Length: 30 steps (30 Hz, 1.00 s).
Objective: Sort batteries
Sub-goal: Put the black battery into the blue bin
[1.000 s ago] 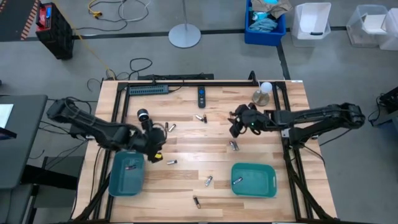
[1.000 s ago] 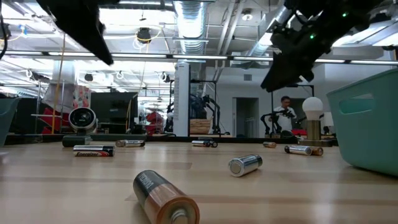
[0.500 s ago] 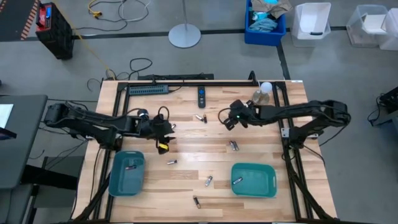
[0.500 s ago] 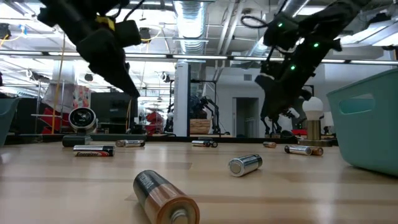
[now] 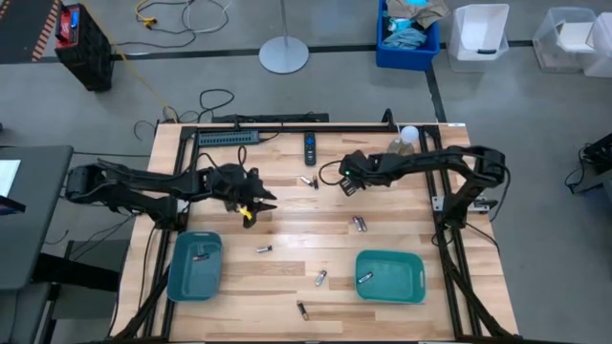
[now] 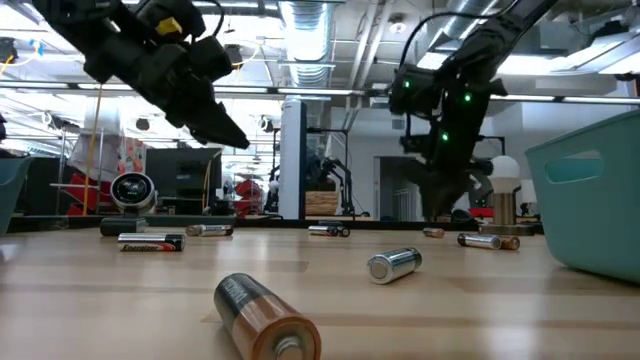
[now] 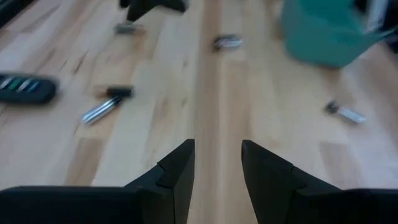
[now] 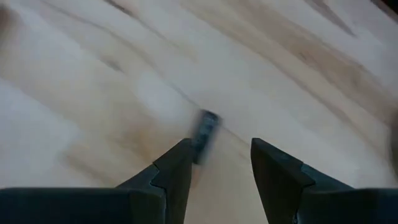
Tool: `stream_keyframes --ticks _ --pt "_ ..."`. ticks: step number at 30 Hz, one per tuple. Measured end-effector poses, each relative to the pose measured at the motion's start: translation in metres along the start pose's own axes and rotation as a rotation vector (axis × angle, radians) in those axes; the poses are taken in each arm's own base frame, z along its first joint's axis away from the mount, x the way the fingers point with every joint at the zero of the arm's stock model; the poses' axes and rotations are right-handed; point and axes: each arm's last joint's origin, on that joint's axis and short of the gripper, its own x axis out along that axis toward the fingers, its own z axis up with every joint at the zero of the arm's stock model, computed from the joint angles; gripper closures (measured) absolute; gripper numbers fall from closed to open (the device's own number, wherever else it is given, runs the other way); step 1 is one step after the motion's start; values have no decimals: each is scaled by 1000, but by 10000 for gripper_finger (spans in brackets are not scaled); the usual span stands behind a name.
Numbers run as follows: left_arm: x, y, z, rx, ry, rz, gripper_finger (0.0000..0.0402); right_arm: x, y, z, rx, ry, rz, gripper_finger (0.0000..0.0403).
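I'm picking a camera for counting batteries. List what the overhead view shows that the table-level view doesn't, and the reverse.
Only the overhead view shows inside the trays: the left tray holds one battery, the right tray a second battery. Only the table-level view shows the room behind and the print on the nearest battery. Both show the left hand, the right hand and loose batteries on the table.

Left arm reaches in from table's left edge, stretched rightward, left gripper [image 5: 260,202] over left-centre of table, raised above surface, fingers [image 7: 177,167] parted, nothing between. Right arm arcs from right side toward far centre, right gripper [image 5: 346,178] angled down, raised above surface, fingers [image 8: 175,168] apart, nothing gripped.
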Motion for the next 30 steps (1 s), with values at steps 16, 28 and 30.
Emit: stream_keyframes --ticks 16,28,30 --pt "-2 9 -7 -11 -99 -102 276 6 -1 2 24 20 38 188" --pt "-1 9 -11 -7 -59 -100 276 5 3 3 52 10 70 188" --pt "-1 9 -12 -9 -49 -99 276 5 3 3 58 10 70 188"
